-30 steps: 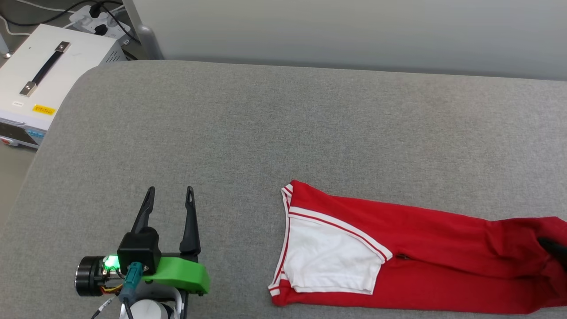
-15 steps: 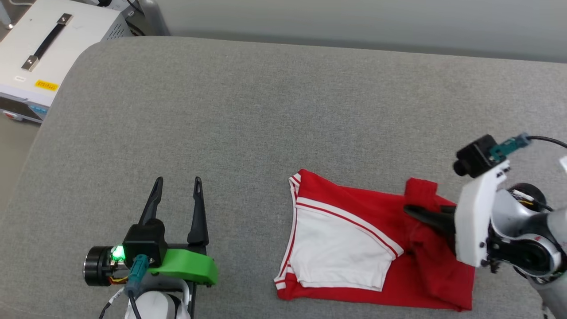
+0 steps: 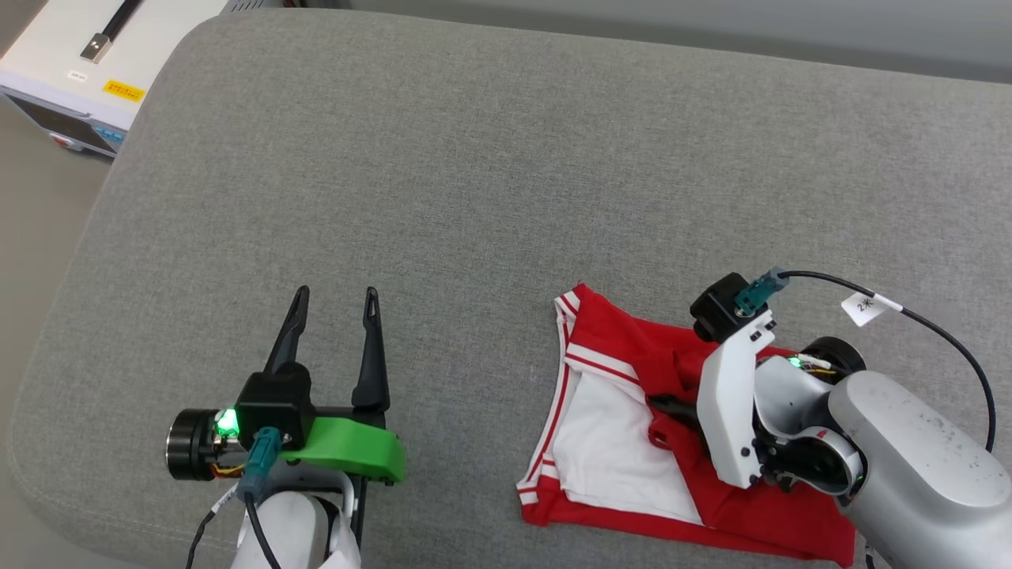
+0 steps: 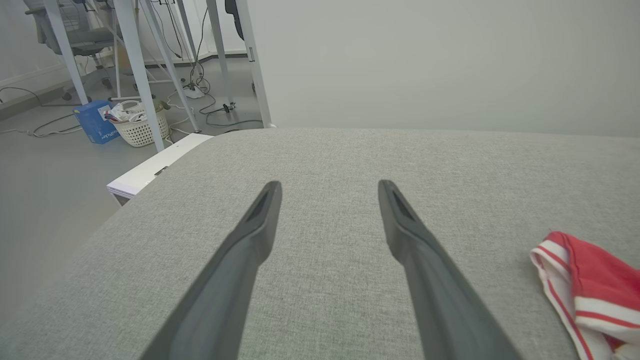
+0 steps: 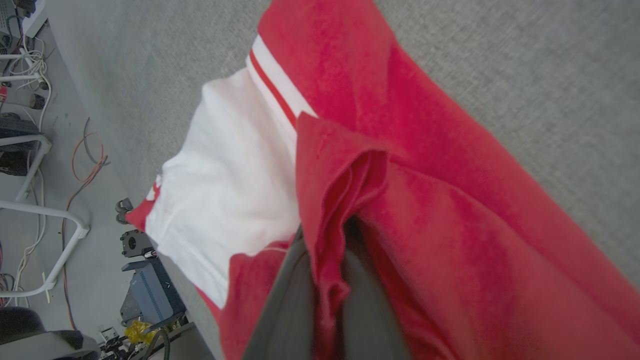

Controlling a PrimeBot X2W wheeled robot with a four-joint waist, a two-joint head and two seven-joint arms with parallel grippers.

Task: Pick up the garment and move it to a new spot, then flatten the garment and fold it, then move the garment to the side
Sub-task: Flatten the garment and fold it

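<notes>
Head view: left hand over bare grey counter at lower left, fingers spread wide, nothing between them. Garment lies on the counter at lower right, partly folded over, white sleeve up with striped trim on its left edge. Right hand sits on the red body just right of the sleeve; dark fingers mostly hidden behind its white mount. White box beyond the counter's far-left corner. Left wrist view: left hand wide apart, clear of the counter; garment edge at lower right, well apart. Right wrist view: right hand pinched on a raised red fold of the garment, sleeve to the fold's left.
</notes>
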